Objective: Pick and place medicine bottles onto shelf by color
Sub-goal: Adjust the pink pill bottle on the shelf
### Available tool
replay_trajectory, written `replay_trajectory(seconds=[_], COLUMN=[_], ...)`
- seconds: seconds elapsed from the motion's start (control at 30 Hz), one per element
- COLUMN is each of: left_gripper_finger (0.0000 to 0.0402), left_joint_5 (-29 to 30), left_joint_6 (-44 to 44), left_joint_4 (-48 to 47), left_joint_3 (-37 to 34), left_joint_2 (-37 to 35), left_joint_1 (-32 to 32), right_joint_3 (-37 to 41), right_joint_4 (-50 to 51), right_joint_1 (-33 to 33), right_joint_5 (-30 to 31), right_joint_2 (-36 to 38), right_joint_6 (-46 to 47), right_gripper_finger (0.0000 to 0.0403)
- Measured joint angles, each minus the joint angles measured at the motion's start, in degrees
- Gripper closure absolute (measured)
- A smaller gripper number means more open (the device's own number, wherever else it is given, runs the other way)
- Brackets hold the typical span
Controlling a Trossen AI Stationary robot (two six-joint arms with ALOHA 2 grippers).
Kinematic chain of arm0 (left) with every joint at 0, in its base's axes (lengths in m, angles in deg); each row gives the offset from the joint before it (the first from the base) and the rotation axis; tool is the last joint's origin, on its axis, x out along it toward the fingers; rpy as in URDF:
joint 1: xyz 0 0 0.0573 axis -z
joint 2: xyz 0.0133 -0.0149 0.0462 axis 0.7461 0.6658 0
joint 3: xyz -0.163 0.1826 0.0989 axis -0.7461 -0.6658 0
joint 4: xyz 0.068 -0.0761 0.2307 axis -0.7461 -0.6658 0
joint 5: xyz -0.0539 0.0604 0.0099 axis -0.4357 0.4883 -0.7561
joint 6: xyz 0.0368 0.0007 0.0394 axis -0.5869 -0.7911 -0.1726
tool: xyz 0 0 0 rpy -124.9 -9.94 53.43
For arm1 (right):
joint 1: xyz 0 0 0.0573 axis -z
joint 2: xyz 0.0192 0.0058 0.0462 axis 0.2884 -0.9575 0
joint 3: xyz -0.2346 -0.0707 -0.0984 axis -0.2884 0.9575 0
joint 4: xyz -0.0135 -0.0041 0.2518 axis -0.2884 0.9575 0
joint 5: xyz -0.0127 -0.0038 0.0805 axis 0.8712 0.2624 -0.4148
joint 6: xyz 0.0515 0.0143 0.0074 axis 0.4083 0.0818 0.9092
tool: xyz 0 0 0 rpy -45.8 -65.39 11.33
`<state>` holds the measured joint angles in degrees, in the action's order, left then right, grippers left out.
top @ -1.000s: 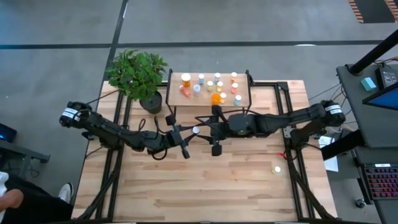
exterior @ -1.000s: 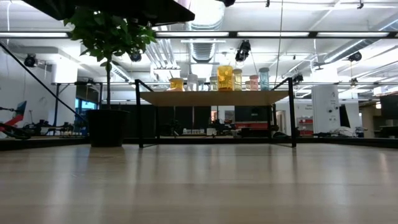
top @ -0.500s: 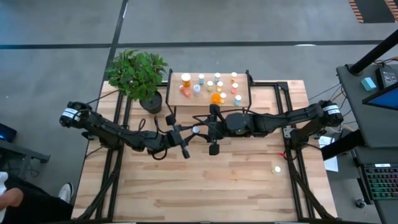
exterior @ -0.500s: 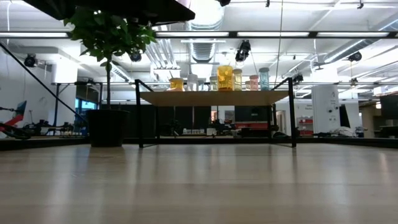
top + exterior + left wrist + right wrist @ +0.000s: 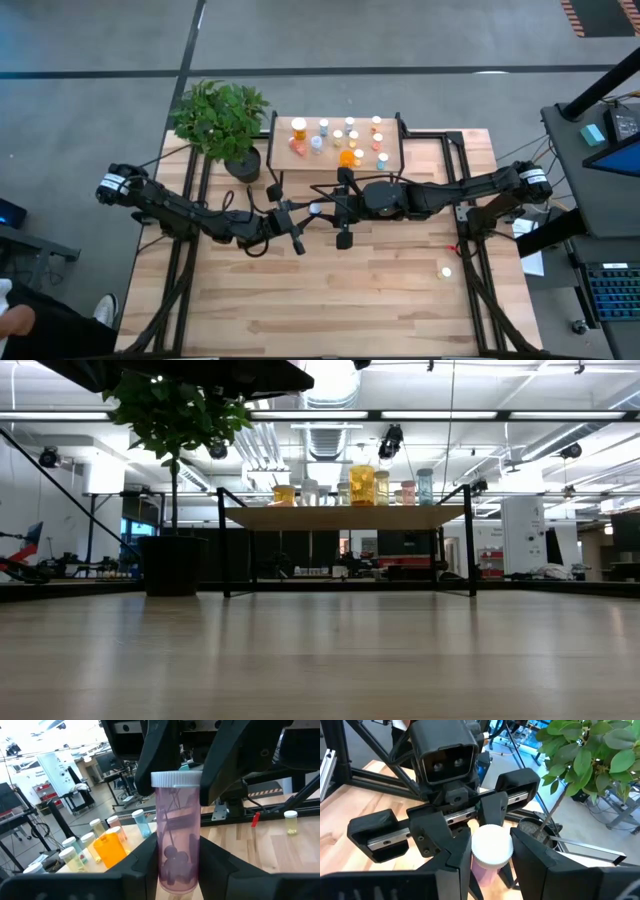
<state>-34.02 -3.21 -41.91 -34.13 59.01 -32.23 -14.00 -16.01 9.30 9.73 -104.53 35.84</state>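
A pink medicine bottle (image 5: 177, 830) with a white cap (image 5: 491, 842) hangs in mid-air above the table's middle, shown in the high view as a pale spot (image 5: 315, 209). My left gripper (image 5: 177, 862) is shut on its lower body. My right gripper (image 5: 491, 855) faces it from the table's right, its fingers closed against the cap. The shelf (image 5: 392, 162) stands at the table's far edge with several bottles on its top, among them a larger orange one (image 5: 111, 847). One yellow bottle (image 5: 446, 271) stands on the table at the right. My left gripper pinches the bottle's lower body (image 5: 167, 870) between its two fingers (image 5: 142, 870), coming roughly level from the table's left. The bottle is upright across the fingertips, cap end up, lifted clear of the table. My right gripper has the cap's rim (image 5: 476, 847) between its two fingers (image 5: 452, 857), one on each side. It comes roughly level from the table's right, meeting the bottle's cap end from the side. The bottle's body hangs down below the fingertips.
A potted plant (image 5: 220, 118) stands at the table's far left, beside the shelf. Black frame rails run along the table's left and right sides. Bare wooden tabletop (image 5: 330, 300) lies under and in front of both grippers.
My right gripper's fingers have drawn closer together around the bottle's cap. Both arms and the bottle have kept their places.
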Motion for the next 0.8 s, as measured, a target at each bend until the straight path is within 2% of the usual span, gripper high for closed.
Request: replay_trajectory(seconds=[0.3,0.43,0.63,0.8], left_gripper_finger=[0.0221,0.0189,0.0176,0.0175], left_joint_5=[0.34,3.19,4.46,4.92], left_joint_6=[0.07,0.08,1.64,4.14], left_joint_4=[-0.49,-2.92,-9.84,-10.49], left_joint_3=[0.0,-0.21,-0.88,-4.44], left_joint_2=[-0.18,-1.19,-5.06,-10.86], left_joint_1=[-0.02,0.08,0.47,0.94], right_joint_3=[0.08,-1.96,-7.61,-12.91], right_joint_4=[0.78,5.05,16.42,24.44], right_joint_1=[0.03,0.74,3.13,7.12], right_joint_5=[0.02,0.09,0.06,0.02], right_joint_2=[-0.09,-0.09,-0.02,0.02], right_joint_6=[1.2,3.67,6.17,7.53], right_gripper_finger=[0.0297,0.0297,0.0297,0.0297])
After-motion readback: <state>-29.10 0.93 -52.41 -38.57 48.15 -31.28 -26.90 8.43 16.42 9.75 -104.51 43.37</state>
